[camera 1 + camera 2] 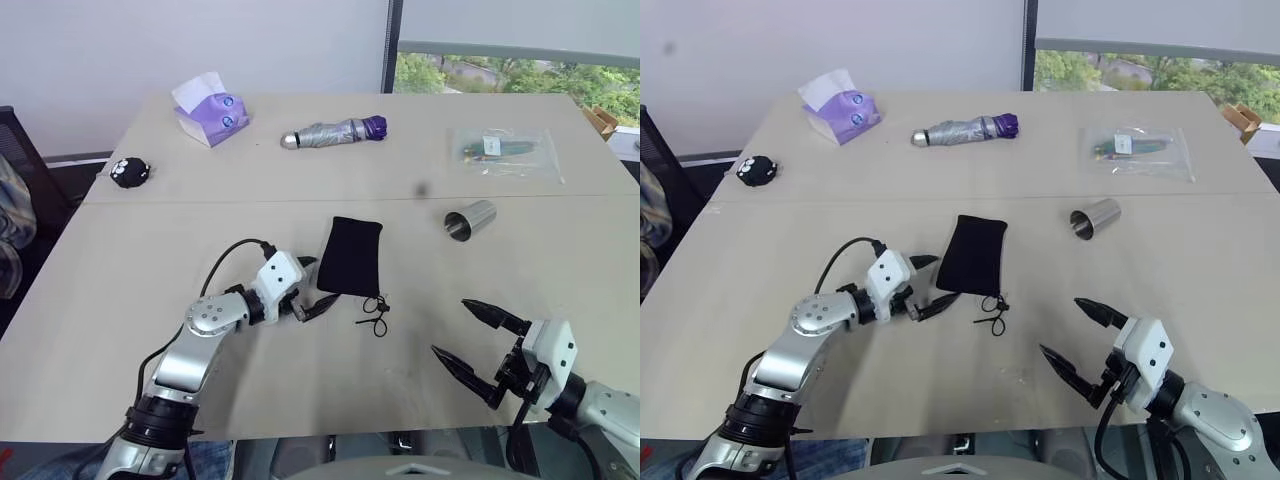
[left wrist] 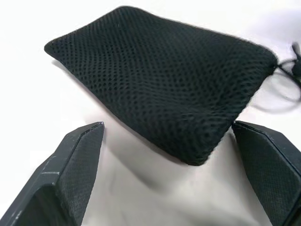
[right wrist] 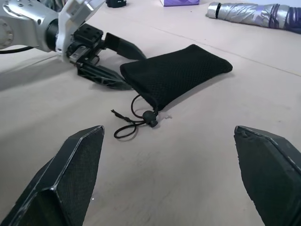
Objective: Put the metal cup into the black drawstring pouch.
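Both hands are spread wide: the left hand (image 1: 308, 286) reaches low to the near left corner of the black pouch (image 1: 351, 256), which lies lengthwise away with its cord nearest, while the cup (image 1: 469, 220) lies tipped on the table (image 1: 120, 260), mouth toward the robot, beyond the hovering right hand (image 1: 478, 343).

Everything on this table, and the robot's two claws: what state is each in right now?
Metal cup: on its side, open end toward the robot, untouched.
Black pouch: flat on the table, cord loose at the near end.
Umbrella: folded, lying down.
Tissue pack: one tissue sticking up.
Plastic bag: lying flat.
Left gripper: jaws open, either side of the pouch's near left corner.
Right gripper: jaws open, empty.
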Robot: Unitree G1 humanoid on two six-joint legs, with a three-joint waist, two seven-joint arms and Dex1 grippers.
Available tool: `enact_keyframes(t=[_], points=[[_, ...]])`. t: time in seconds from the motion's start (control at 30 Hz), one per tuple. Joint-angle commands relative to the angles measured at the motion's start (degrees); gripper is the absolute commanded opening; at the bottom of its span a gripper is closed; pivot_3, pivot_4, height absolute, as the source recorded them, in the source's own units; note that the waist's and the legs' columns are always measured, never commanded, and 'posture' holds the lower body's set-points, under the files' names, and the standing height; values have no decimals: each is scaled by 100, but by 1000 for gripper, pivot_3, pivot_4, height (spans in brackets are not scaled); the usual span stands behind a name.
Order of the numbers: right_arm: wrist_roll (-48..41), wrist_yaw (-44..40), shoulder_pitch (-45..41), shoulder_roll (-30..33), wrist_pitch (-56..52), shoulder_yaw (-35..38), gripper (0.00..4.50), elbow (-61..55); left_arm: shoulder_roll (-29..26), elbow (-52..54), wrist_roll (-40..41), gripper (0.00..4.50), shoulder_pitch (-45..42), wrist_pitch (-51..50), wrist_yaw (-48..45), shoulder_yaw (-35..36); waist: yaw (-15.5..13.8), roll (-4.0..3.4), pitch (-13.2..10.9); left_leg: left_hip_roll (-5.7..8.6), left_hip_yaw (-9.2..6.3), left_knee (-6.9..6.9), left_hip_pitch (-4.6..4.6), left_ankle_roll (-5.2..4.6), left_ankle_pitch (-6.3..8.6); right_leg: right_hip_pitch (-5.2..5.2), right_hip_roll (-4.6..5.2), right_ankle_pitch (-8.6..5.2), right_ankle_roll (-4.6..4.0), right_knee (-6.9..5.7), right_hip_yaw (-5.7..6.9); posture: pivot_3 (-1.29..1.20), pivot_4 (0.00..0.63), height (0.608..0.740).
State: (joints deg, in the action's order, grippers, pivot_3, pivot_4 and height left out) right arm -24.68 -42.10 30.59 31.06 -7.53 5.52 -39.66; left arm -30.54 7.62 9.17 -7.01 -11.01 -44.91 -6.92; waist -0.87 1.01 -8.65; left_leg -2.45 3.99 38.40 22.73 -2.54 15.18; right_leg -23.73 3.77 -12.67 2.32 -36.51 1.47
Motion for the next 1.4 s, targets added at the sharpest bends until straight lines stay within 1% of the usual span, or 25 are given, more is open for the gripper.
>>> enact_keyframes(t=[0.03,0.13,0.2,0.23,0.27,0.3,0.33,0.4,0.5,0.57,0.73,0.93,1.07,1.27,1.33,1.37,1.4], points=[[-140,11,14,38,-5,145,4476,-185,11,78,79,4500,15,139,-18,103,4,0,0,0,0,0,1,0,0,0,0,0,0,0,0,0,150,740],[-140,39,-4,37,-32,118,4500,-202,22,71,102,3729,59,205,-40,118,1,0,0,0,-2,-1,1,0,0,0,-1,0,0,0,2,0,150,740],[-147,59,-16,28,-58,104,4500,-222,34,74,109,2785,86,234,-42,117,1,0,0,0,-2,-1,1,0,0,0,-1,0,0,0,2,0,150,740],[-144,69,-23,20,-69,98,4500,-224,42,68,105,2188,102,253,-41,109,1,0,0,0,-2,-1,1,0,0,0,-1,0,1,0,2,0,150,740],[-139,83,-24,18,-95,96,4500,-220,50,57,95,1913,117,282,-43,97,1,0,0,0,-2,0,1,0,0,0,-1,-1,1,0,1,0,150,740],[-129,89,-25,31,-122,92,4500,-216,53,41,82,1412,124,312,-51,85,2,0,0,0,-1,0,1,0,0,0,0,-1,1,0,1,0,150,740],[-116,95,-21,44,-145,88,4500,-209,57,33,69,1045,134,340,-55,76,2,0,0,0,-1,1,1,0,0,0,0,-1,1,0,1,0,150,740],[-155,125,-39,30,-187,99,4500,-197,70,23,61,21,142,366,-51,74,1,0,0,0,-1,1,1,0,0,0,0,-1,1,0,1,0,150,740],[-164,200,-208,-1,-243,94,4500,-128,83,-37,52,21,110,417,-46,83,1,0,0,0,-2,0,1,0,0,0,-1,0,0,0,2,0,150,740],[-18,380,-376,-59,-275,81,4500,-35,94,-77,48,21,74,441,-30,93,6,1,0,0,-1,1,1,0,0,0,-1,0,0,0,1,0,150,740],[1065,1752,-1336,-525,-705,-39,4500,434,239,-98,154,21,-84,268,142,190,5,4,3,2,0,3,0,0,0,0,-2,1,0,-2,0,0,150,740],[1945,3078,-2589,-1330,-1618,-448,4500,1060,873,284,684,21,-547,-840,928,588,8,7,3,13,-8,5,4,0,-1,-1,-5,2,-2,-13,3,0,150,740],[2552,3909,-3418,-1829,-1638,-549,4500,1993,1401,650,1044,21,-938,-1764,1731,881,14,7,3,22,-10,4,7,1,-1,0,-9,14,21,-11,1,0,150,740],[2815,4342,-4055,-2175,-1283,-452,4500,2958,1778,932,1409,21,-1213,-2583,2367,1138,28,7,3,25,-10,4,9,1,-2,-1,-11,16,23,-12,0,0,150,740],[2907,4552,-4202,-2224,-1120,-344,3950,3170,1896,970,1513,0,-1284,-2847,2591,1221,39,7,2,25,-10,3,9,1,-2,-1,-11,16,23,-12,0,0,150,740],[2935,4642,-4232,-2239,-1085,-289,3375,3187,1974,1008,1587,0,-1316,-3016,2738,1282,38,7,2,24,-11,2,9,2,-2,-1,-13,16,24,-12,0,0,150,740],[2956,4710,-4237,-2248,-1064,-244,3232,3182,2048,1050,1660,0,-1342,-3162,2855,1340,35,7,3,24,-12,2,9,2,-2,-1,-13,16,24,-12,1,0,150,740]])
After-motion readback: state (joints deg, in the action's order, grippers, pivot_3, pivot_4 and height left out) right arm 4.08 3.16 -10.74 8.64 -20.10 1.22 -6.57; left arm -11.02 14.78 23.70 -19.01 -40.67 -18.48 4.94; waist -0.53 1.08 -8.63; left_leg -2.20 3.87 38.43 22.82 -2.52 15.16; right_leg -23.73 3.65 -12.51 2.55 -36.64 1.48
